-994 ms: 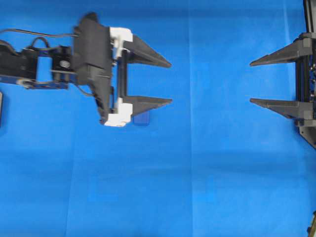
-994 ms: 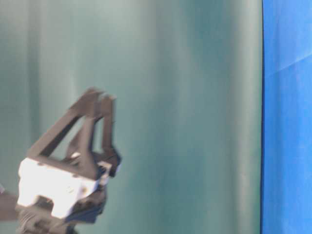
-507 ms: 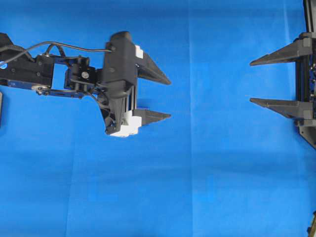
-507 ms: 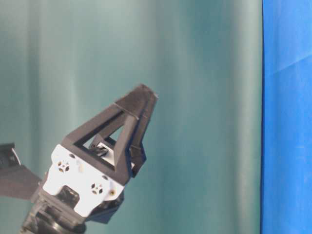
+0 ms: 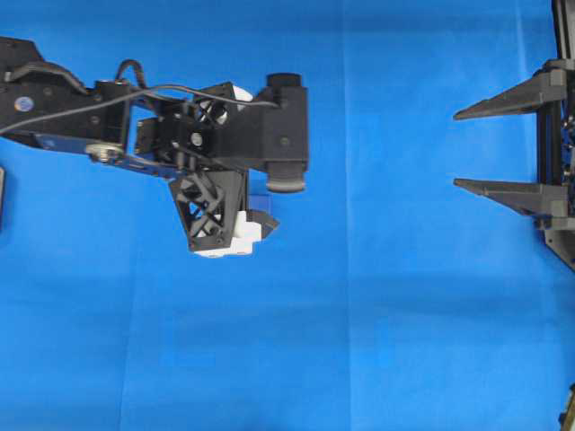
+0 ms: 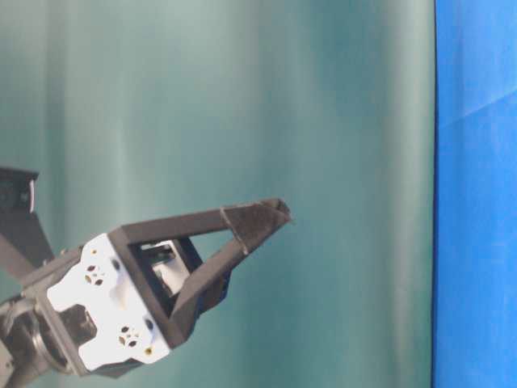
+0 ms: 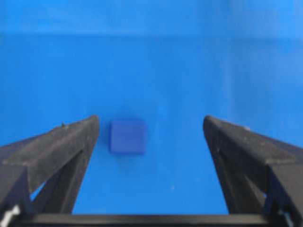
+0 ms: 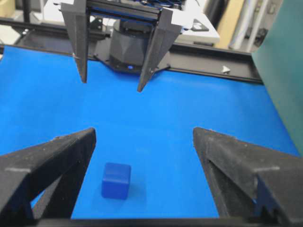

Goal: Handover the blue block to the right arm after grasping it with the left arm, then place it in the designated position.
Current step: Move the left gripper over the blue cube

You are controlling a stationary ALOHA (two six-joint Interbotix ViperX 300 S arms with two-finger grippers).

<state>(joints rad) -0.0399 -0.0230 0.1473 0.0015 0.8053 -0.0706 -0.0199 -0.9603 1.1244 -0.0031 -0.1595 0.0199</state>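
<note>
The left arm (image 5: 108,126) has tipped its wrist downward over the blue-covered table (image 5: 377,341) within the last second, so its wide-open fingers (image 7: 71,146) now point down at the blue block (image 7: 127,136). The block lies on the cloth between them, nearer one finger, untouched; I judge the grasp comes next. The right arm's fingers (image 5: 503,101) wait wide open, well apart.

The left arm (image 5: 81,112) is being extended from the left edge of the overhead view, its wrist being pitched downward. The left gripper (image 7: 150,124) is being held wide open. The right gripper (image 5: 460,150) is being held level at the right edge, its 2 fingers (image 5: 503,99) spread wide.
</note>
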